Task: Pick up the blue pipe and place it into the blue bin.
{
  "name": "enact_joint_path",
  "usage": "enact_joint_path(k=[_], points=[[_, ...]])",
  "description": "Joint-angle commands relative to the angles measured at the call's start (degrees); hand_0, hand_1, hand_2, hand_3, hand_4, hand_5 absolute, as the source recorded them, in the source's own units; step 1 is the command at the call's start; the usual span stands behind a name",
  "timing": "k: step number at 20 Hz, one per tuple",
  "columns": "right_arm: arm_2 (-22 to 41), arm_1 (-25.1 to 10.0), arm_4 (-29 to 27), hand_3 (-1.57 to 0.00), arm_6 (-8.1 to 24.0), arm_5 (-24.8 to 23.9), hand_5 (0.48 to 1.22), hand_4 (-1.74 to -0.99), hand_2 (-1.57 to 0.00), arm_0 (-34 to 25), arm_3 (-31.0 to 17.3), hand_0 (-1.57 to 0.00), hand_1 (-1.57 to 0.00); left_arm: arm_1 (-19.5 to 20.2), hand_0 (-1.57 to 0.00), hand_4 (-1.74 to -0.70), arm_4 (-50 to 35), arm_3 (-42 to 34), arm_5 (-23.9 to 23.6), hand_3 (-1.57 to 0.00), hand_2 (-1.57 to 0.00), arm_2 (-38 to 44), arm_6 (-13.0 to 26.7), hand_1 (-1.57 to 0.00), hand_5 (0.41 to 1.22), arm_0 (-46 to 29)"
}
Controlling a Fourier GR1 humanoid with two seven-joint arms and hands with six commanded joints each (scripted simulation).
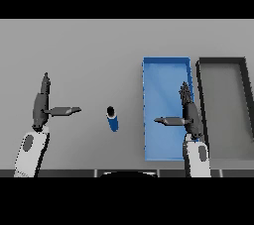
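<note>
Over the blue bin's near half hovers right hand (189, 115), fingers straight toward twelve o'clock, thumb out toward nine, released and holding nothing. Left hand needs to swing toward three o'clock and come down around the blue pipe (112, 119), closing fingers and thumb across its short body rather than its dark open end, which looks likely to slip or roll under a glancing touch. Stands on the grey table (89, 50) between both hands, just beside the blue bin (166, 61) at its nine o'clock. Shows nothing inside that bin. At three o'clock, touching or nearly touching it, sits a dark grey bin (221, 60), likewise bare. Far toward nine o'clock waits left hand (40, 105), relaxed and unclenched, thumb pointing at the pipe.
</note>
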State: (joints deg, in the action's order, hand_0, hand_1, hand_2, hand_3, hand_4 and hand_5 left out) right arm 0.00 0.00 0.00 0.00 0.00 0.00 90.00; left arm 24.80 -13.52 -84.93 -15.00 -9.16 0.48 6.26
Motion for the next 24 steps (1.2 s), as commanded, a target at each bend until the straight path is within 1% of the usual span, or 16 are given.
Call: enact_joint_path(k=[1,5,6,7,8,9,11,13,15,17,18,20,21,22,23,24], points=[[-0.1,-0.1,-0.1,0.00,0.0,0.0,0.629,-1.205,0.00,0.1,0.0,0.00,0.00,-0.1,0.00,-0.97,0.0,-0.1,-0.1,0.00,0.00,0.0,-0.3,0.00,0.593,0.0],[-0.3,-0.5,-0.5,0.00,-0.3,0.4,0.629,-1.205,0.00,0.5,0.3,0.00,0.00,-0.4,0.00,-0.97,0.5,-0.8,-0.5,0.00,0.00,-0.5,-0.4,0.00,0.593,-0.4],[-0.3,-0.6,-0.5,0.00,-0.4,0.5,0.629,-1.205,0.00,0.6,0.6,0.00,0.00,-0.5,0.00,-0.97,0.8,-1.0,-1.2,0.00,0.00,-0.7,0.2,0.00,0.593,0.0],[0.8,-4.8,3.8,0.00,-5.4,1.0,0.629,-1.205,0.00,2.7,2.4,0.00,0.00,3.2,0.00,-0.97,1.1,-1.0,4.6,0.00,0.00,-2.0,-3.5,0.00,0.593,-2.1],[2.2,-6.8,6.6,0.00,-8.1,1.3,0.628,-1.201,0.00,4.9,4.6,0.00,0.00,6.0,0.00,-0.96,1.6,-0.9,8.4,0.00,0.00,-2.8,-6.1,0.00,0.592,-3.5],[3.5,-7.8,8.5,0.00,-8.5,1.5,0.627,-1.197,0.00,6.3,6.7,0.00,0.00,7.5,0.00,-0.96,1.7,-0.1,10.6,0.00,0.00,-2.9,-7.0,0.00,0.590,-3.5],[4.2,-8.7,9.6,0.00,-7.2,2.0,0.622,-1.193,0.00,6.7,7.7,0.00,0.00,8.5,0.00,-0.96,1.9,0.3,13.1,0.00,0.00,-3.7,-8.6,0.00,0.592,-3.8],[4.5,-8.7,9.5,0.00,-7.3,2.3,0.625,-1.206,0.00,7.5,8.1,0.00,0.00,9.5,0.00,-0.96,0.8,0.0,14.9,0.00,0.00,-3.4,-9.2,0.00,0.594,-3.9],[4.2,-8.9,9.5,0.00,-6.5,2.2,0.621,-1.197,0.00,6.9,8.1,0.00,0.00,10.0,0.00,-0.97,-0.4,-0.7,17.7,0.00,0.00,-3.9,-10.4,0.00,0.594,-4.2],[4.5,-9.2,10.3,0.00,-6.0,2.2,0.619,-1.181,0.00,6.8,7.8,0.00,0.00,11.7,0.00,-0.99,-0.2,-3.5,20.2,0.00,0.00,-5.5,-10.4,0.00,0.573,-5.8],[4.4,-9.3,9.7,0.00,-6.6,2.5,0.617,-1.180,0.00,6.8,7.8,0.00,0.00,12.9,0.00,-1.01,0.3,-4.4,21.7,0.00,0.00,-6.3,-11.0,0.00,0.561,-6.8],[4.3,-9.4,10.2,0.00,-6.4,2.3,0.615,-1.176,0.00,6.3,6.8,0.00,0.00,13.6,0.00,-1.05,0.1,-6.7,24.2,0.00,0.00,-8.3,-10.0,0.00,0.535,-7.5],[4.1,-9.7,9.7,0.00,-6.5,2.7,0.616,-1.174,0.00,6.0,7.2,0.00,0.00,12.8,0.00,-1.07,0.7,-7.7,24.7,0.00,0.00,-9.9,-9.2,0.00,0.522,-7.9],[4.3,-9.6,9.6,0.00,-7.2,3.0,0.616,-1.173,0.00,6.7,7.5,0.00,0.00,12.0,0.00,-1.10,1.3,-9.0,25.2,0.00,0.00,-11.9,-7.5,0.00,0.510,-8.4],[4.2,-10.0,9.7,0.00,-7.1,3.0,0.617,-1.164,0.00,7.0,8.0,0.00,0.00,11.9,0.00,-1.11,1.8,-10.2,25.6,0.00,0.00,-13.0,-6.3,0.00,0.497,-8.3],[3.9,-10.0,9.1,0.00,-6.5,3.2,0.618,-1.174,0.00,6.9,7.9,0.00,0.00,11.2,0.00,-1.13,3.1,-10.5,25.4,0.00,0.00,-14.3,-5.5,0.00,0.485,-8.2]])
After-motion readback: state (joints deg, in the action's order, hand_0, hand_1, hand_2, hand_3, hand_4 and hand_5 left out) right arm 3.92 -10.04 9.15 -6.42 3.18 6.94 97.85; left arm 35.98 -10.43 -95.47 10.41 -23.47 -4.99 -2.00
